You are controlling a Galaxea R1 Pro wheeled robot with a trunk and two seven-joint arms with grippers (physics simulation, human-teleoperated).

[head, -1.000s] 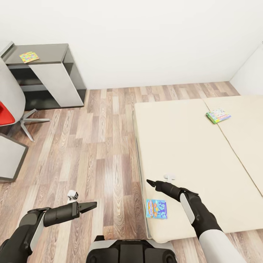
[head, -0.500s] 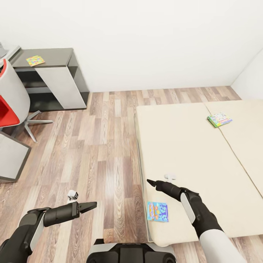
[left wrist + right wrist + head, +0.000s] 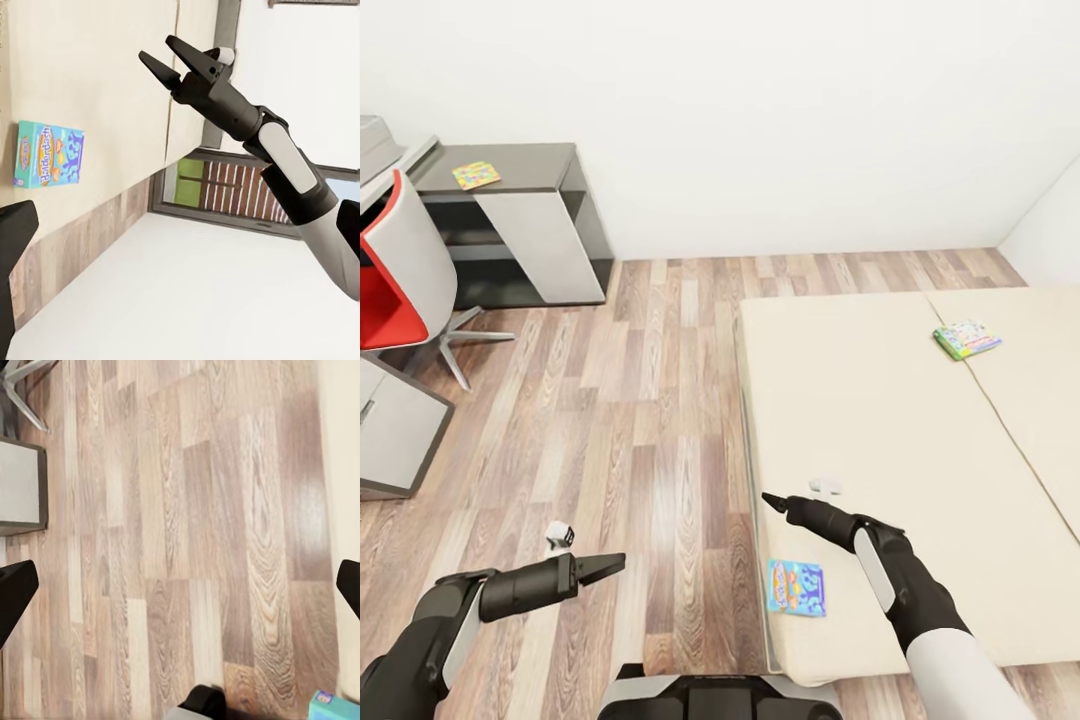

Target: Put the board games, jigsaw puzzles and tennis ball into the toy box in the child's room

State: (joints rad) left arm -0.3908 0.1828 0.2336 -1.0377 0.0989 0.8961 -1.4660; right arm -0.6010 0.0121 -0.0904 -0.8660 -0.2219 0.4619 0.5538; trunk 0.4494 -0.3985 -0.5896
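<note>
Both my end effectors empty, the light blue board game just beside the right one.

My right end effector (image 3: 768, 497) hangs over the bed's (image 3: 880, 420) near left edge, prongs spread apart, touching nothing. My left end effector (image 3: 617, 562) is over the floor (image 3: 650, 400); I cannot tell how far it is parted. The light blue board game (image 3: 796, 587) reads "Balderdash" (image 3: 51, 154). A green-edged board game (image 3: 967, 339) lies far right on the bed; a jigsaw puzzle (image 3: 476, 175) lies on the dark desk (image 3: 535, 165), far left.
</note>
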